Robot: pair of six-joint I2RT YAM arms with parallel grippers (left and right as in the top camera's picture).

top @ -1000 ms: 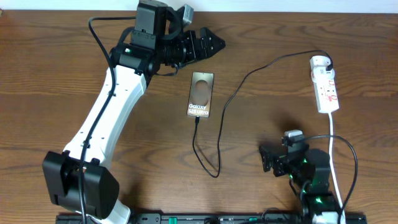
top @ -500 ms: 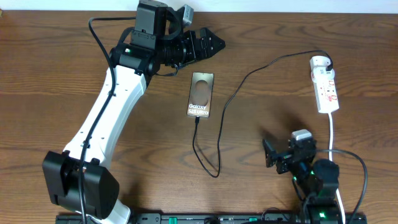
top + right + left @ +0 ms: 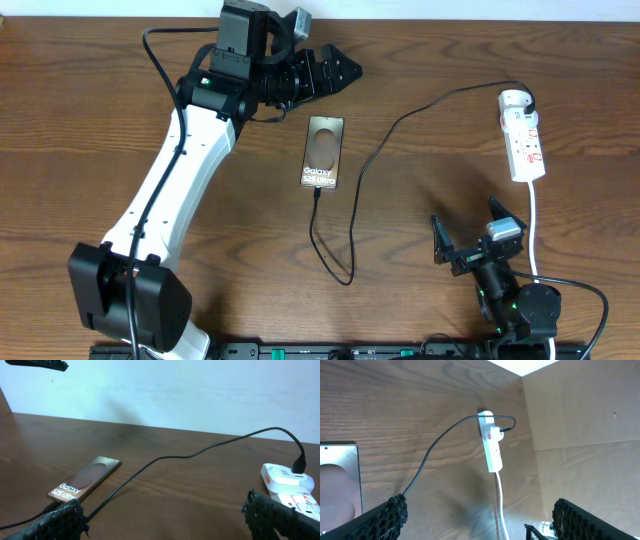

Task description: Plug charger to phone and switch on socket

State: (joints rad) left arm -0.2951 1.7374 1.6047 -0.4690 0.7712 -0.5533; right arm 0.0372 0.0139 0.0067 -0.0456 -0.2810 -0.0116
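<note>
The phone (image 3: 323,153) lies flat mid-table, lettering up. It also shows in the left wrist view (image 3: 337,482) and the right wrist view (image 3: 85,480). The charger's black cable (image 3: 352,215) meets the phone's lower edge, loops toward the front, then runs up right to the white adapter (image 3: 514,100) in the socket strip (image 3: 527,148). My left gripper (image 3: 346,68) is open and empty, hovering beyond the phone's top edge. My right gripper (image 3: 470,230) is open and empty at the front right, apart from cable and strip. The strip (image 3: 492,450) (image 3: 292,490) shows in both wrist views.
The strip's thick white cord (image 3: 533,225) runs toward the front edge, close beside my right arm. A pale wall (image 3: 580,415) stands past the table's right end. The black cable crosses the wood between the phone and my right gripper.
My right arm has swung right and risen, and its gripper has turned. The left arm, phone, cable and strip have not moved.
</note>
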